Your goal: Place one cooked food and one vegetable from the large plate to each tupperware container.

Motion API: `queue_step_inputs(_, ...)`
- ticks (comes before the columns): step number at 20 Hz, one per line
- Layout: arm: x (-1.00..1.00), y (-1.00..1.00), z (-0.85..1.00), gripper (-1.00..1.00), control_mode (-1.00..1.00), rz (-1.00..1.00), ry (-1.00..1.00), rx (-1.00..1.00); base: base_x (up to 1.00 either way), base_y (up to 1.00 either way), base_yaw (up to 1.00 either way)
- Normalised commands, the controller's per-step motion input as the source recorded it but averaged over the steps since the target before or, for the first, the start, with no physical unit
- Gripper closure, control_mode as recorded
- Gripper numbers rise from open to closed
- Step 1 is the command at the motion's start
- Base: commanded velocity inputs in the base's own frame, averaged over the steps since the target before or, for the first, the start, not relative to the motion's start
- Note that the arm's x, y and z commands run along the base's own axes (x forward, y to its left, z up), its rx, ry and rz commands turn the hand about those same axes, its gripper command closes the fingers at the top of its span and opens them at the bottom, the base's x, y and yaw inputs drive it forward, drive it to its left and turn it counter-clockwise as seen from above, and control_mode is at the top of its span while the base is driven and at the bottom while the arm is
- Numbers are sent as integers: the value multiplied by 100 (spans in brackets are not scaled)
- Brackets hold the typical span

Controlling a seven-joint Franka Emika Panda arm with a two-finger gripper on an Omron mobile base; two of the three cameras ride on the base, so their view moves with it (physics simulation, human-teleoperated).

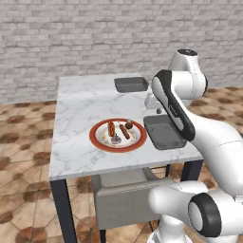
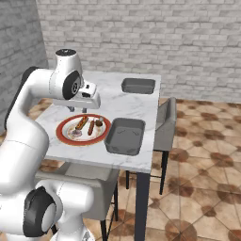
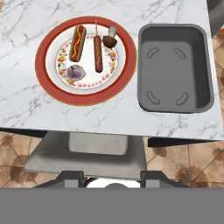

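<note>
The large plate [image 3: 41,57], white with a red rim, lies near the table's front edge [image 1: 95,135] [image 2: 61,131]. It holds a hot dog in a bun [image 3: 77,43], a sausage on a stick [image 3: 98,53], a brown mushroom [image 3: 110,40] and a greyish-purple bulb [image 3: 76,72]. One tupperware container [image 3: 175,68] [image 1: 163,131] [image 2: 125,135] sits empty just right of the plate. The other [image 1: 131,84] [image 2: 138,85] is at the far edge, also empty. My gripper [image 1: 158,112] [image 2: 77,109] [image 3: 113,177] hangs high above the plate and near tray, its fingers apart and empty.
The marble table [image 1: 80,99] is bare at its left. A grey chair [image 3: 83,153] is tucked under the front edge, and another chair [image 2: 167,124] stands at the table's right side. A brick wall [image 1: 71,38] runs behind.
</note>
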Motion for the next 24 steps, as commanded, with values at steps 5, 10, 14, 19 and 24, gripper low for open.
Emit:
queue_step_inputs(5,-31,0,-6,-100,-100,0,0,5,0,0,0)
queue_step_inputs(10,-8,24,-59,-100,-100,0,1,4,0,0,0)
queue_step_inputs(14,43,22,-57,-100,-100,0,0,0,0,0,0)
queue_step_inputs(19,70,9,-44,-100,-100,0,0,0,0,0,0)
queue_step_inputs(24,59,12,-51,-100,-100,0,0,0,0,0,0)
